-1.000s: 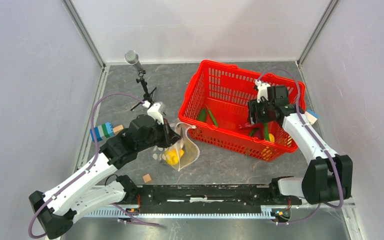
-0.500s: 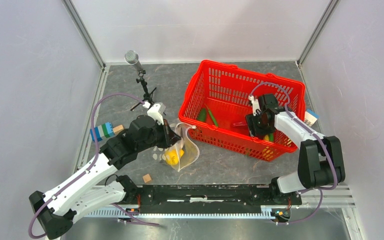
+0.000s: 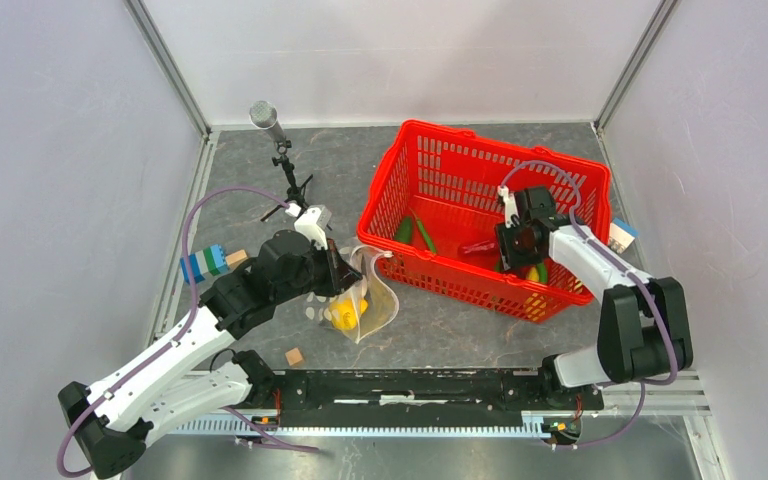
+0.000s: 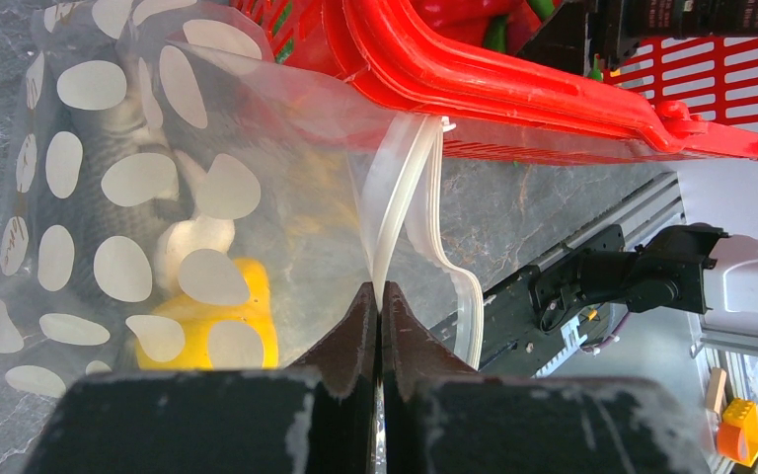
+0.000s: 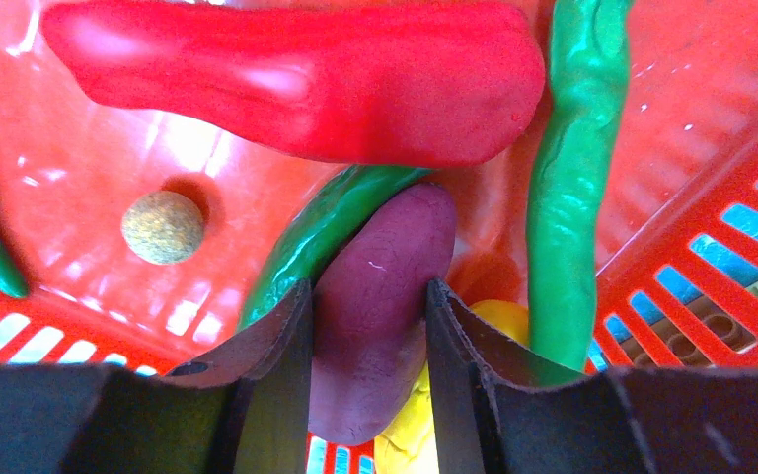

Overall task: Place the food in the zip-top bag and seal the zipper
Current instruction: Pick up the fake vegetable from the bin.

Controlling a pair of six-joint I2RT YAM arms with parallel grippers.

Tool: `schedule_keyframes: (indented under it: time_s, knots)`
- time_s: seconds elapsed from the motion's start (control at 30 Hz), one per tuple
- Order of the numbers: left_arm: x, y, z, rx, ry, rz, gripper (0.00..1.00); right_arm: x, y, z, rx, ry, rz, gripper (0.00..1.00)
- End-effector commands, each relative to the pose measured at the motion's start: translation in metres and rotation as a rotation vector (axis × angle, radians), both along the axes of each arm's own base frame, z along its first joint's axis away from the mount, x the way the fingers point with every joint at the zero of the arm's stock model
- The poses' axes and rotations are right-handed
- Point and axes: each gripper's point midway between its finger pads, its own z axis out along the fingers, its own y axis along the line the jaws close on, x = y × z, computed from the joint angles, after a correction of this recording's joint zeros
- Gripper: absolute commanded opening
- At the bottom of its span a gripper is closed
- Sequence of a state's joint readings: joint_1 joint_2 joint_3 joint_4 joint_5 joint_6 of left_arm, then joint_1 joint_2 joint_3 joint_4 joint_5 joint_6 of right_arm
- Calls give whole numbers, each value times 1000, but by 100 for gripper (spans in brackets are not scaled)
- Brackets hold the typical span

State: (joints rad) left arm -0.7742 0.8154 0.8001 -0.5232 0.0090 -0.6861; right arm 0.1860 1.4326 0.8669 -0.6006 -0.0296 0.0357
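Top external view, grey stone-patterned table (image 3: 440, 330): both arm bases at its near edge.
Red plastic mesh basket (image 3: 460, 165): far right of the table, near rim just beside the bag.
Clear polka-dotted zip-top bag (image 3: 372, 300): on the table left of the basket, mouth toward the basket, one lip lifted.
White plastic zipper strip (image 4: 395, 197): unsealed, its two lips parted in a loop, one lip running into the left fingertips.
Left gripper (image 4: 377, 296): clamped with no gap, pinching that zipper lip.
Right gripper (image 5: 367, 288): down inside the basket, narrowed until both pads press the sides of the aubergine.
Long red toy chilli (image 5: 306, 84): on the basket floor, just beyond the aubergine.
Long green toy pods (image 5: 568, 197): one just right of the aubergine, another partly under it, more in the basket's left half.
Magenta toy aubergine (image 5: 385, 247): in the basket between the right fingers, lying over a pod and a second yellow piece (image 5: 410, 434).
Yellow toy piece (image 4: 217, 336): inside the bag, near its closed end.
Grey toy fish (image 4: 99, 133): inside the bag, beside the yellow piece, blurred by the dots.
Round brown lump (image 5: 163, 227): alone on the basket floor, left of the aubergine.
Small wooden cube (image 3: 294, 356): on the table, near the bag.
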Motion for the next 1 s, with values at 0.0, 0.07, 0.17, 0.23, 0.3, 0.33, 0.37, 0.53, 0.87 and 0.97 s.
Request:
schedule_keyframes:
  time_s: [0.0, 0.07, 0.17, 0.23, 0.3, 0.33, 0.37, 0.53, 0.87, 0.97]
  knots:
    - [4, -1, 8, 4, -50, -15, 4, 34, 19, 54, 109, -215, 11, 32]
    - [4, -1, 8, 4, -48, -14, 4, 39, 25, 71, 142, -278, 20, 31]
    - [4, -1, 9, 1, -49, -12, 4, 42, 26, 90, 161, -350, 17, 30]
    - [4, -1, 10, -1, -51, -13, 4, 43, 25, 99, 166, -385, 10, 28]
    - [4, -1, 10, -2, -52, -12, 4, 42, 26, 111, 180, -419, 5, 27]
    - [4, -1, 11, -3, -52, -12, 4, 43, 28, 118, 200, -442, 7, 27]
    - [4, -1, 10, -4, -50, -11, 4, 43, 32, 128, 227, -476, 12, 27]
    - [4, -1, 9, -2, -46, -12, 4, 41, 49, 192, 370, -676, 42, 28]
    - [2, -3, 12, -14, -43, -20, 4, 23, 74, 296, 572, -902, 154, 28]
    - [1, -5, 15, -25, -41, -32, 4, 6, 92, 328, 685, -950, 244, 28]
